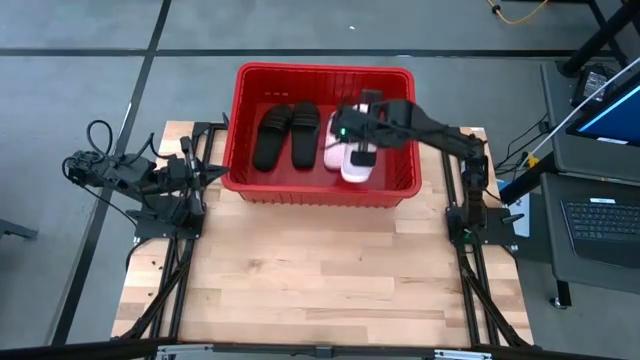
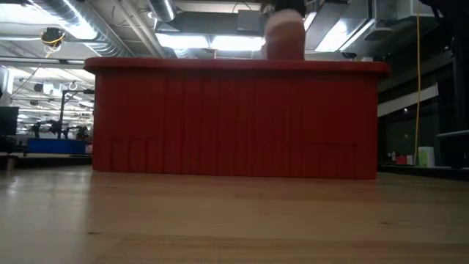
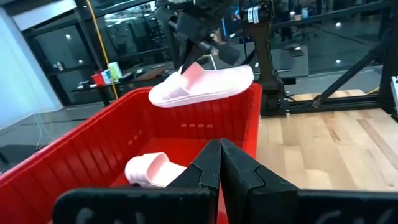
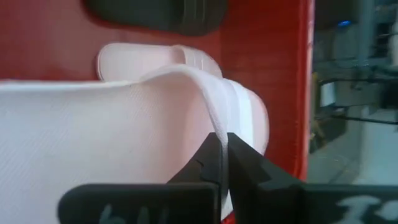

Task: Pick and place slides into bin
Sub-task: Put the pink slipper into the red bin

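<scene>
The red bin (image 1: pixel 325 190) stands at the table's far middle. Two black slides (image 1: pixel 285 135) lie side by side on its floor at the left, and one pale pink slide (image 1: pixel 335 150) lies next to them, also seen in the left wrist view (image 3: pixel 152 171). My right gripper (image 1: pixel 362 125) is over the bin, shut on the second pale pink slide (image 3: pixel 202 84), which hangs above the bin's rim. My left gripper (image 3: pixel 220 163) is shut and empty, left of the bin near its left wall. My right gripper pinches the edge of the pink slide's wide strap (image 4: pixel 214 121) between its two fingers. The fingers come from above, slanting down. The slide is lifted clear, roughly level, above the pink slide on the bin's floor; it shows above the rim in the low view (image 2: pixel 284 37).
The bin's near wall (image 2: pixel 234 121) fills the low view. Bare wooden table (image 1: pixel 320 280) lies between the bin and the near edge. A laptop (image 1: pixel 600 220) and stands are off the table's right side.
</scene>
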You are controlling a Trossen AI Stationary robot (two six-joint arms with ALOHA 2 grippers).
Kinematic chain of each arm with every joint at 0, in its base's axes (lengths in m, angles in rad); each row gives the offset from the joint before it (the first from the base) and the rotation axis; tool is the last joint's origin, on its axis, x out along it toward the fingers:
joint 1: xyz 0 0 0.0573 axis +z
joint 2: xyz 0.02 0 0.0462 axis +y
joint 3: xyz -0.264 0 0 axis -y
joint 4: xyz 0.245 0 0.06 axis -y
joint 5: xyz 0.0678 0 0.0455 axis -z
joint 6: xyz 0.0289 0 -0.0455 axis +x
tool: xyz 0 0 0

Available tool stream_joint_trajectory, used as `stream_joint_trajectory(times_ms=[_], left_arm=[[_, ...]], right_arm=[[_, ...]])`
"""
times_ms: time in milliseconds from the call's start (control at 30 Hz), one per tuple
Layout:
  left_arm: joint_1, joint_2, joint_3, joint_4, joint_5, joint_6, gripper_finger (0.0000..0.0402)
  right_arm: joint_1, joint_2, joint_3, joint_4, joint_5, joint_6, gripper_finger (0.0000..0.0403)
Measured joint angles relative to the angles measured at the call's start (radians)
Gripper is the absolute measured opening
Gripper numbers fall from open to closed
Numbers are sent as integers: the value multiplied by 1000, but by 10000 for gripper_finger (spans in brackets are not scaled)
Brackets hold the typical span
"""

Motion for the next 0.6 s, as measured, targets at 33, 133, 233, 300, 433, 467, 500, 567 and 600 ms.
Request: stream_joint_trajectory(times_ms=[33, 133, 233, 300, 433, 467, 500, 567, 600], left_arm=[[0, 0, 0, 0, -7, 0, 2], [0, 0, 0, 0, -36, 0, 2], [0, 0, 0, -6, -62, 0, 2], [0, 0, 0, -17, -70, -6, 2], [0, 0, 0, -29, -70, -21, 2], [0, 0, 0, -29, -70, -24, 2], [0, 0, 0, -29, -71, -24, 2], [0, 0, 0, -29, -72, -27, 2], [0, 0, 0, -29, -75, -27, 2]], right_arm=[[-25, 0, 0, 3, -25, -15, 11], [-93, 0, 0, 31, -88, -52, 11], [-145, -1, -8, 57, -97, -73, 11], [-175, -1, -13, 57, -126, -61, 11], [-214, -4, -71, 97, -180, -50, 11], [-224, -4, -94, 112, -183, -53, 11], [-231, -4, -120, 127, -188, -55, 11], [-244, -5, -175, 168, -190, -61, 11], [-252, -5, -198, 183, -190, -72, 11]])
